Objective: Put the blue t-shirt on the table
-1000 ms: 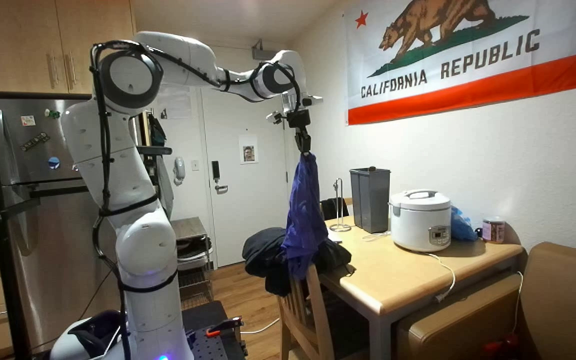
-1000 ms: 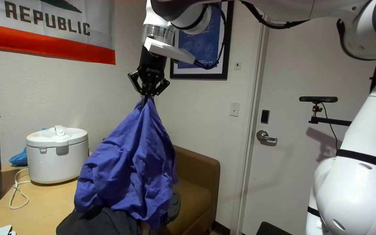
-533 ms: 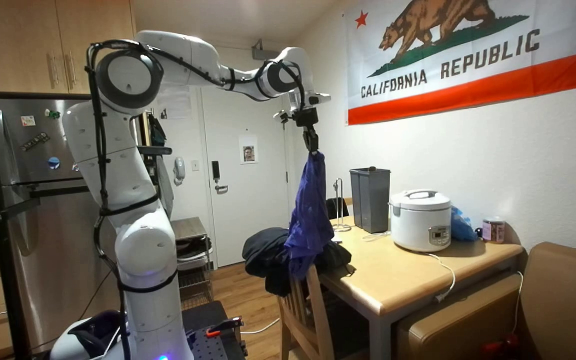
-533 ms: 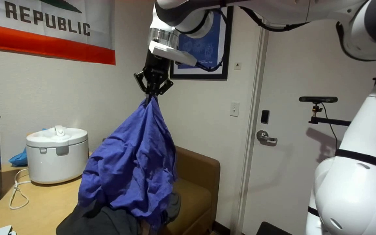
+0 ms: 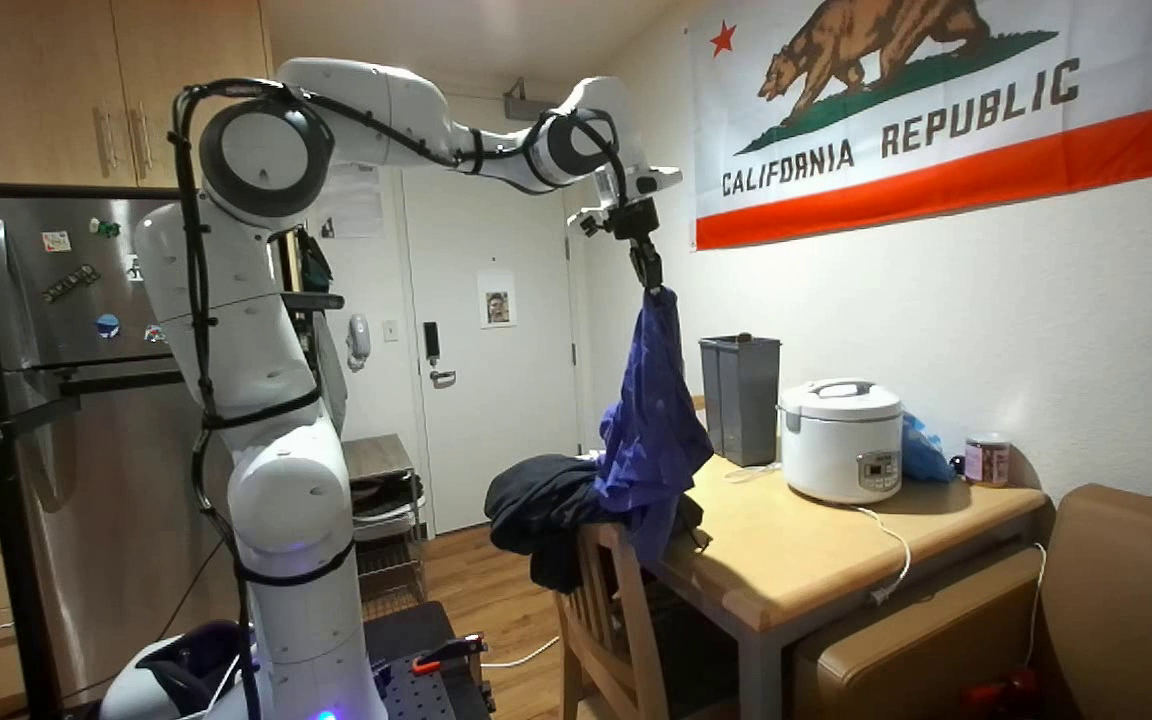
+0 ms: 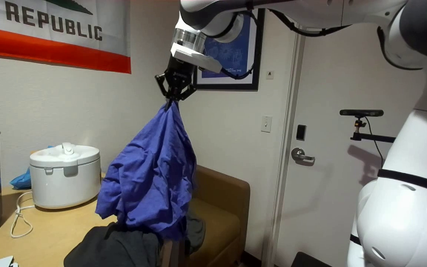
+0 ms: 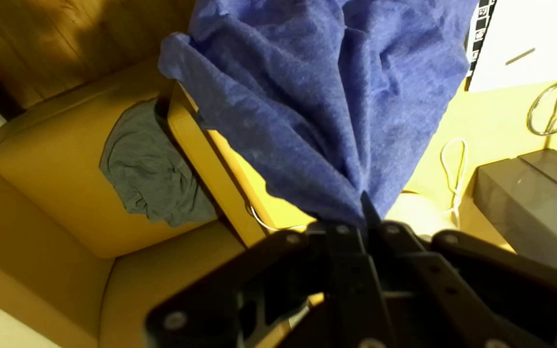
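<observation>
In mid-air by the chair end of the table (image 5: 786, 540), holding up the blue t-shirt (image 6: 150, 178) in the gripper (image 6: 169, 103), pressing the fingers (image 7: 346, 263) narrowly together on a bunched peak of cloth. Not yet lying on the table: hanging from that single pinch, widening downward, and overlapping the dark clothing (image 6: 113, 248) on the chair (image 5: 642, 625) in both exterior views, leaving contact with it impossible to tell.

Falling in long creases and drooping at the lower corners, so looking soft, limp and light, likely asking little of the gripper. Showing no stiff part and probably not bruising or breaking under a firm squeeze. Probably not slipping much either, apparently gathering several layers between the fingers.

Judging by the hang, gripping soundly enough at the peak for lifting and laying down, though hardly for spreading flat. If regripping, better choosing a raised ridge near the middle and avoiding the thin loose edge. Not making out collar or sleeves among the folds, so offering no surer hold.

Likely needing next a shift farther over the table, stopping short of the rice cooker (image 5: 841, 445), before lowering and releasing. Risking a snag of the lower edge on the dark clothing or the chair.
</observation>
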